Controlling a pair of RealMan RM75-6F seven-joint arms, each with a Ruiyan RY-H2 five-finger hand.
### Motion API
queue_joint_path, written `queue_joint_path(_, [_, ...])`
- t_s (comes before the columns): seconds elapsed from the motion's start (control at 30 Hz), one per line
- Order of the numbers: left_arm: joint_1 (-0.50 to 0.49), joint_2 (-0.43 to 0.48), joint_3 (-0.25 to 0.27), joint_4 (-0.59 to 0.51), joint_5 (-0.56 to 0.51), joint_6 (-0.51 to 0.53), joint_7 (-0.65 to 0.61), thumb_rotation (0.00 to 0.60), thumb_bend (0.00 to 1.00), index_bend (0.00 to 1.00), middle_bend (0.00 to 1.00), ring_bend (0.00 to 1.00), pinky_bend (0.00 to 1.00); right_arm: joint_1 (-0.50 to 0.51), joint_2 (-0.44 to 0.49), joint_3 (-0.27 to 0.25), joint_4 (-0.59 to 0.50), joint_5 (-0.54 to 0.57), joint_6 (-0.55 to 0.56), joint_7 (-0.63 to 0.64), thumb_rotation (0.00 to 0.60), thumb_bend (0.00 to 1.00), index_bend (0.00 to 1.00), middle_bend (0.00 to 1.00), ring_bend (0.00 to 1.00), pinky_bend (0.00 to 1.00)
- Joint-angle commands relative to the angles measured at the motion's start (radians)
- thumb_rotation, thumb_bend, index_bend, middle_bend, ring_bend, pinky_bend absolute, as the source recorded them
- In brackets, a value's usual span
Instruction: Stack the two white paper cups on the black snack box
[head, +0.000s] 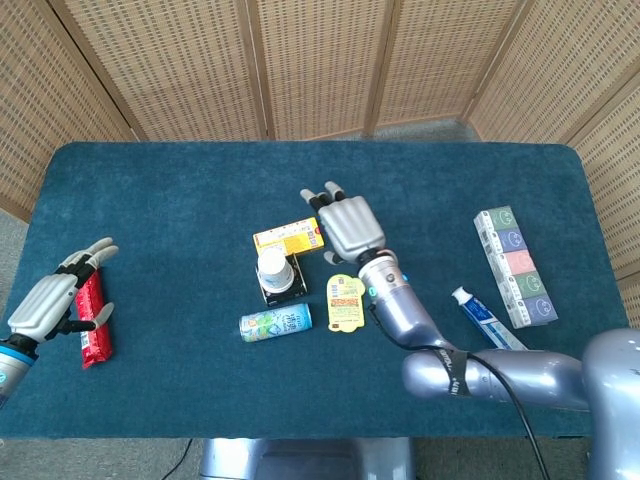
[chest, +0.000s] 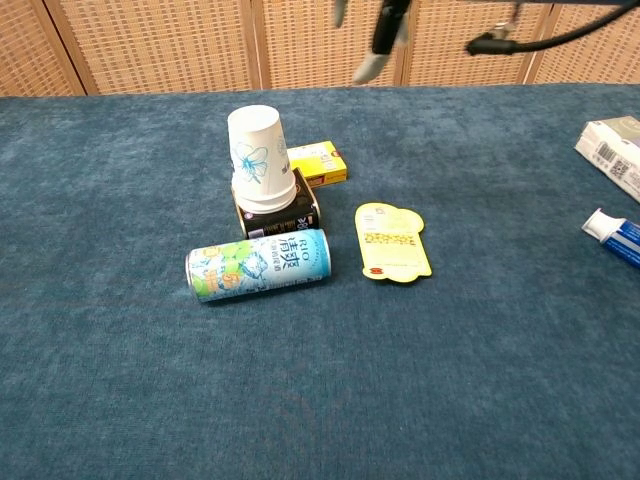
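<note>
Nearest us, a green drink can (chest: 258, 265) lies on its side. Just behind it, at twelve o'clock, the white paper cups (chest: 260, 158) sit nested upside down on the black snack box (chest: 277, 214). Right hand (head: 349, 226) hovers up at one o'clock, fingers apart, holding nothing. Left hand (head: 55, 297), far at nine o'clock, is spread wide beside a red packet (head: 92, 318).

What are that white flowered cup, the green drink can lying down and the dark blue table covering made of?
The white cup with a blue flower print looks like matte paper: thin wall, rolled lip, no gloss. The green and blue drink can is probably thin metal, given its printed sheen and rounded end. The dark blue table covering looks like soft cloth, felt or short-pile carpet, with a fuzzy, dull surface.
</note>
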Motion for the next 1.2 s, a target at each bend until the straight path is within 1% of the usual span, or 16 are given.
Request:
queue_joint_path(0.03, [0.002, 0.005, 0.001, -0.009, -0.001, 0.003, 0.010, 0.600, 0.48, 0.00, 0.00, 0.00, 0.04, -0.052, 0.025, -0.018, -0.002, -0.063, 0.035, 0.042, 0.600, 0.25, 0.02, 0.22, 0.05, 0.49])
queue_joint_path(0.4, [0.015, 0.016, 0.002, -0.052, -0.012, 0.018, 0.061, 0.600, 0.48, 0.00, 0.00, 0.00, 0.03, -0.244, 0.104, -0.075, 0.010, -0.275, 0.120, 0.196, 0.600, 0.27, 0.01, 0.20, 0.01, 0.45])
queue_joint_path(0.67, [0.029, 0.009, 0.009, -0.071, -0.023, 0.024, 0.092, 0.600, 0.48, 0.00, 0.00, 0.00, 0.03, -0.373, 0.153, -0.121, 0.022, -0.430, 0.181, 0.285, 0.600, 0.29, 0.01, 0.20, 0.01, 0.43])
queue_joint_path(0.87, [0.053, 0.023, 0.017, -0.089, -0.029, 0.046, 0.100, 0.600, 0.48, 0.00, 0.00, 0.00, 0.03, -0.486, 0.204, -0.156, 0.026, -0.533, 0.249, 0.357, 0.600, 0.30, 0.02, 0.20, 0.01, 0.42])
queue_joint_path(1.07, [0.089, 0.049, 0.022, -0.117, -0.017, 0.102, 0.109, 0.600, 0.48, 0.00, 0.00, 0.00, 0.03, -0.607, 0.247, -0.187, 0.033, -0.615, 0.324, 0.439, 0.600, 0.31, 0.03, 0.20, 0.00, 0.41])
queue_joint_path(1.2, [0.122, 0.049, 0.016, -0.129, -0.010, 0.170, 0.134, 0.600, 0.48, 0.00, 0.00, 0.00, 0.03, -0.686, 0.257, -0.203, 0.053, -0.660, 0.371, 0.497, 0.600, 0.31, 0.03, 0.20, 0.00, 0.40])
